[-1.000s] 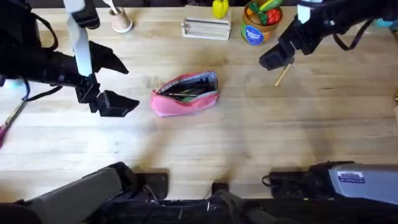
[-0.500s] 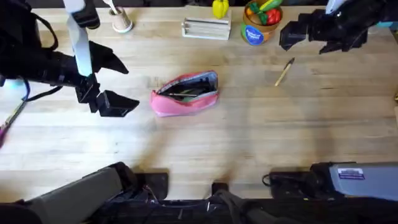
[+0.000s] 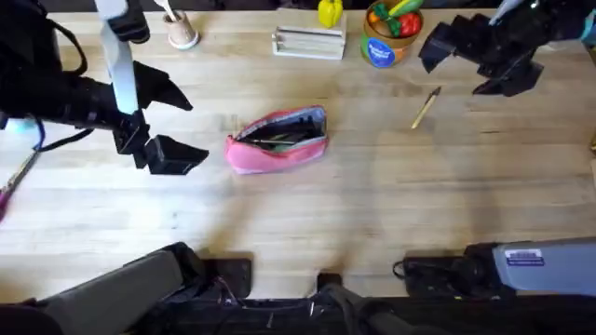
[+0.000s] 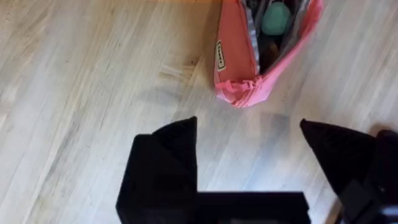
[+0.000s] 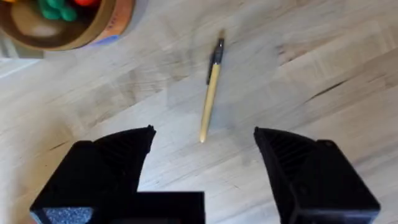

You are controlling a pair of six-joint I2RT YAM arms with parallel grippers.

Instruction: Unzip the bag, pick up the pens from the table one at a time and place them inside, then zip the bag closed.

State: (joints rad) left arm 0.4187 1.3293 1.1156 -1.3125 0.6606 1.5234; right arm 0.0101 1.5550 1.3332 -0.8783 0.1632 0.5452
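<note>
Pen (image 3: 426,108) lying diagonal, dark tip away from bag (image 3: 277,141), right pincer (image 3: 475,58) open

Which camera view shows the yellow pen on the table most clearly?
The right wrist view: the pen lies whole on the table, beyond the open right end effector. The overhead view shows it small. The left wrist view shows the bag instead.

Black arms, white link, blocky black pincer (image 3: 160,116)
</note>
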